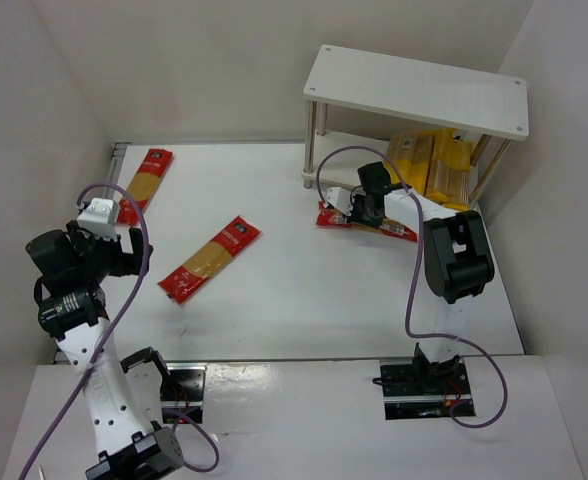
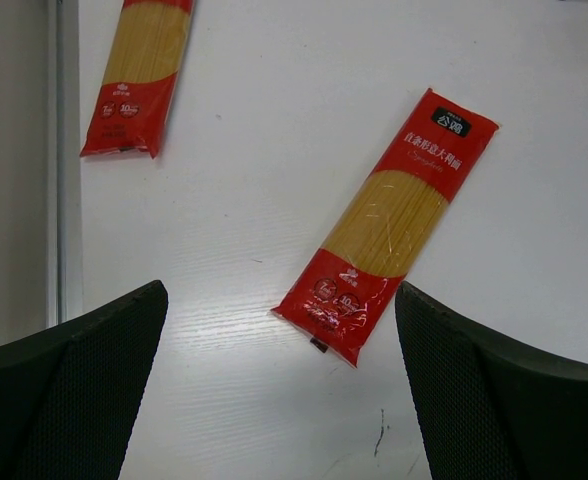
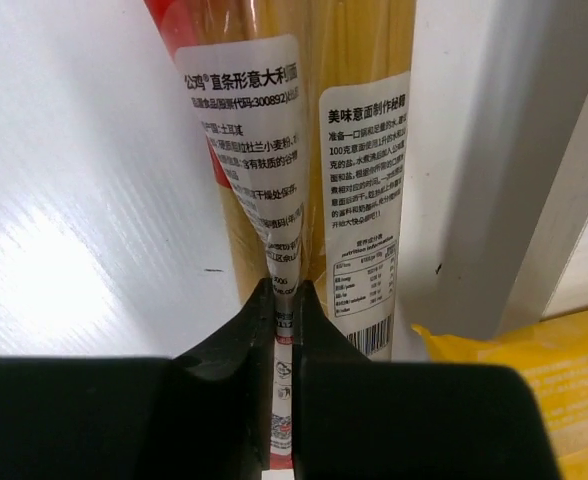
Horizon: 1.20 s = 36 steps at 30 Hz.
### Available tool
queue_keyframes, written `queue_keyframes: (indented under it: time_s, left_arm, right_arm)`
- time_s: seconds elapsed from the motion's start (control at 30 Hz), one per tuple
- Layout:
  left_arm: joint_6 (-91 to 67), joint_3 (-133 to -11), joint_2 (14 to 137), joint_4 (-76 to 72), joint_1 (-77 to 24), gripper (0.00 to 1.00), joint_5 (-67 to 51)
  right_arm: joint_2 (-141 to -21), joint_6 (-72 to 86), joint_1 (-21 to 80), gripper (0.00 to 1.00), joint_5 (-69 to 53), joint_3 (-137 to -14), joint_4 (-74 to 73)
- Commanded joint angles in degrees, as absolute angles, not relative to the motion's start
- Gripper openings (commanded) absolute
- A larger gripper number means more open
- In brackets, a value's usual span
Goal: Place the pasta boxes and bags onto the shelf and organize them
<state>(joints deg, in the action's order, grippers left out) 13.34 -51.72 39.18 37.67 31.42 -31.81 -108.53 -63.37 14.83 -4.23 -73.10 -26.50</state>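
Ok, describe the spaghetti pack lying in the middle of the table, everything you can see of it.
The spaghetti pack is a long, flat, glossy plastic bag: red ends, a clear window of pale yellow strands, a black logo patch at one end. It lies flat and diagonal on the white table, touching nothing else; the open left gripper points down toward it.

Light: bright, even, white, from above; the pale walls (image 1: 204, 70) leave little contrast.
Shadows: soft grey under the shelf (image 1: 419, 90), upper right of the top view; faint elsewhere.
Glare: blown-out patch on the tabletop (image 3: 54, 280), left of the right wrist view.
Dark: right end effector (image 3: 282, 300) near-featureless black along the bottom edge; left end effector (image 2: 279, 295) likewise in the lower corners.
Focus: print on the held pack (image 3: 239, 120) crisp; yellow pack (image 3: 534, 380), lower right, soft.
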Motion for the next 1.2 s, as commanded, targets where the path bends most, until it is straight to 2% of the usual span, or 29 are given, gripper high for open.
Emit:
queue_keyframes:
  time_s: [0.0, 0.03, 0.27, 0.63, 0.87, 0.9, 0.93, 0.97, 1.0, 1.07, 1.1, 1.17]
  left_arm:
    - [13.1, -51.5, 38.1, 35.9, 31.7, 1.00, -32.5]
    - [13.1, -51.5, 38.1, 35.9, 31.7, 1.00, -32.5]
    - [13.1, -51.5, 38.1, 35.9, 31.7, 1.00, -32.5]
    - [13.6, -51.5, 38.1, 35.9, 31.7, 1.00, -33.0]
    - [13.6, -51.5, 38.1, 36.4, 31.7, 1.00, -33.6]
    - [13.6, -51.5, 38.1, 36.4, 31.7, 1.00, -33.6]
    - [13.6, -51.5, 38.1, 36.4, 31.7, 1.00, -33.6]
    - [13.6, -51.5, 38.1, 36.4, 31.7, 1.00, -33.6]
    - [13.6, -51.5, 38.1, 36.4, 31.7, 1.00, -33.6]
    - [13.6, -51.5, 38.7, 36.4, 31.7, 1.00, -33.6]
    - [13.6, -51.5, 38.7, 36.4, 31.7, 1.00, -33.6]
    - [13.6, -51.5, 38.7, 36.4, 31.7, 1.00, -33.6]
  right_arm:
    - [-109.9, -62.6, 15.5, 0.04, -4.4, -73.4, -28.0]
    - [-109.9, -62.6, 15.5, 0.00, -4.4, -73.4, -28.0]
    - [-108.7, -61.4, 18.7, 0.00, -7.5, -73.4, -32.1]
    - [-111.6, -49.4, 34.4, 0.00, -13.2, -72.8, -34.9]
    - [-113.0, -46.1, 38.3, 0.00, -14.3, -74.6, -36.6]
    - [-112.2, -45.3, 38.3, 0.09, -14.3, -74.6, -36.6]
    - [-111.1, -45.3, 38.3, 0.22, -14.3, -75.2, -36.6]
    - [-110.5, -44.7, 38.3, 0.39, -14.8, -75.8, -36.6]
    - [-108.9, -44.0, 38.3, 0.61, -14.9, -75.8, -36.6]
    - [-107.2, -44.0, 38.3, 0.76, -14.9, -75.8, -36.6]
    - [-106.5, -44.0, 38.3, 0.90, -13.9, -75.8, -36.6]
    - [-105.8, -44.0, 38.3, 0.95, -12.8, -76.4, -36.6]
